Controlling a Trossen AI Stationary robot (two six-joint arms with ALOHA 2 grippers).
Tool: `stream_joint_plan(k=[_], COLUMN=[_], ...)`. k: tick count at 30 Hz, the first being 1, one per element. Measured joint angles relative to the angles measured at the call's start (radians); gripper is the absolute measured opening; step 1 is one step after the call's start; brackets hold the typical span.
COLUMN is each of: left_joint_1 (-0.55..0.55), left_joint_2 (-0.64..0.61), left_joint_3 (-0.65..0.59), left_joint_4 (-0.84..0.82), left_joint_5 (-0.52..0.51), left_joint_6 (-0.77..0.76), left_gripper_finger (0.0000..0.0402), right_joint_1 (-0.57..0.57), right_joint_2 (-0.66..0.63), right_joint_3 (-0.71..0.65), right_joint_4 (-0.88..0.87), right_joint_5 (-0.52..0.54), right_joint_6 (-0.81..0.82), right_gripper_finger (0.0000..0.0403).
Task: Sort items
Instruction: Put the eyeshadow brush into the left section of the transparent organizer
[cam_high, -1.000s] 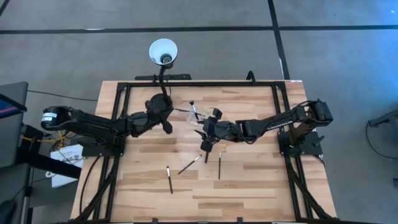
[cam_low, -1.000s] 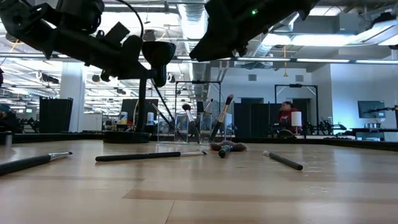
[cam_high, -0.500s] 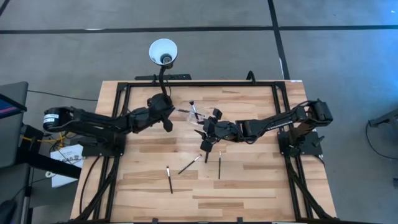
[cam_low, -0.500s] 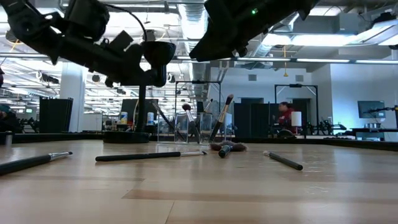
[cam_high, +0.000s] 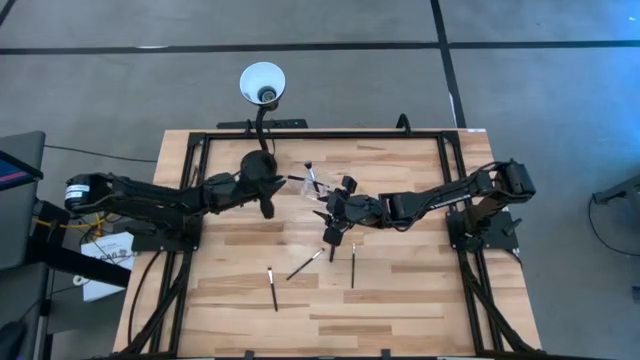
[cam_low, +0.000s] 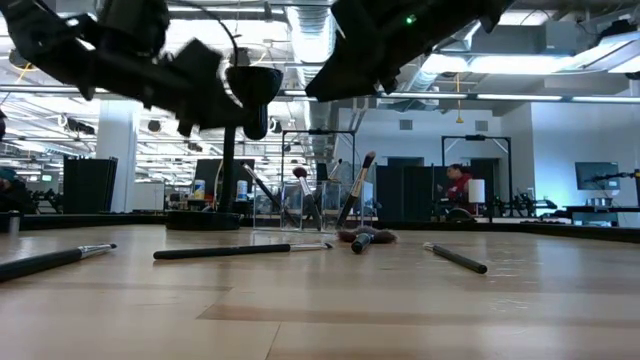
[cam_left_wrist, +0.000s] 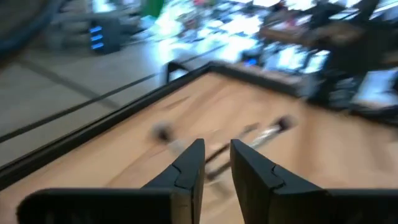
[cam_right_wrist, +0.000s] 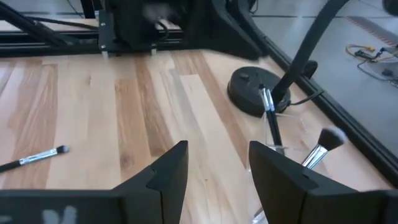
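High view: wooden table (cam_high: 420, 290) in a black frame, both arms reaching toward its middle from either side.
Left gripper (cam_high: 266, 196): hangs above the table near the lamp stem, beside the clear pouch. Left wrist view shows its two fingers (cam_left_wrist: 188, 169) with a narrow gap between them and nothing in that gap, so slightly parted, empty.
Right gripper (cam_high: 330, 224): over the centre of the table, just beside the pouch. Right wrist view shows its fingers (cam_right_wrist: 168, 169) partly open with bare table between them; holding nothing.
Lamp (cam_high: 262, 84): white shade beyond the far edge of the table, black neck curving down to a round base (cam_right_wrist: 255, 91) on the table.
Clear pouch (cam_low: 300, 208): stands near the lamp base, toward the far side; several brushes stick up out of it at a tilt. Exact count cannot be told.
Brush in pouch (cam_right_wrist: 319, 149): fluffy dark tip, silver collar, leaning.
Loose brushes, front half of table: one (cam_high: 272, 288) lying lengthwise toward the front edge, one (cam_high: 304, 266) lying diagonally just right of it, one (cam_high: 353, 265) lying lengthwise below the right gripper. All three flat and apart from each other.
Low view: long brush (cam_low: 240, 251) flat on the wood, another (cam_low: 455, 258) to its right, a short dark bundle (cam_low: 365, 238) lying in front of the pouch.
Background: a person (cam_low: 460, 185) well behind the table.
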Motion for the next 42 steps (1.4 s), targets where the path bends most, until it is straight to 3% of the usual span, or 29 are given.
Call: stream_joint_plan(k=[7,15,23,27,31,34,42], left_joint_1=[-0.112,-0.199,-0.207,-0.207,-0.207,-0.207,-0.206], left_joint_2=[-0.106,-0.078,-0.070,-0.069,-0.069,-0.069,-0.069], left_joint_3=[0.000,0.000,-0.001,-0.001,-0.001,-0.001,-0.001], left_joint_4=[-0.030,-0.084,-0.091,-0.095,-0.120,-0.120,-0.120], left_joint_5=[0.071,0.073,0.073,0.071,0.071,0.071,0.071], left_joint_6=[-0.001,-0.001,-0.002,-0.002,-0.002,-0.002,-0.002], left_gripper_finger=[0.0070,0.0070,0.0065,0.0065,0.0065,0.0066,0.0067], right_joint_1=[0.001,0.067,0.167,0.224,0.285,0.301,0.329], right_joint_2=[0.000,0.044,0.089,0.082,0.081,0.080,0.080], right_joint_3=[0.000,-0.002,-0.002,0.000,-0.009,-0.025,-0.060], right_joint_4=[-0.068,-0.243,-0.408,-0.527,-0.565,-0.552,-0.582], right_joint_5=[-0.001,-0.001,0.012,0.116,0.191,0.266,0.225], right_joint_6=[0.168,0.407,0.618,0.737,0.980,1.011,1.203], right_gripper_finger=[0.0171,0.0161,0.0159,0.0156,0.0153,0.0151,0.0136])
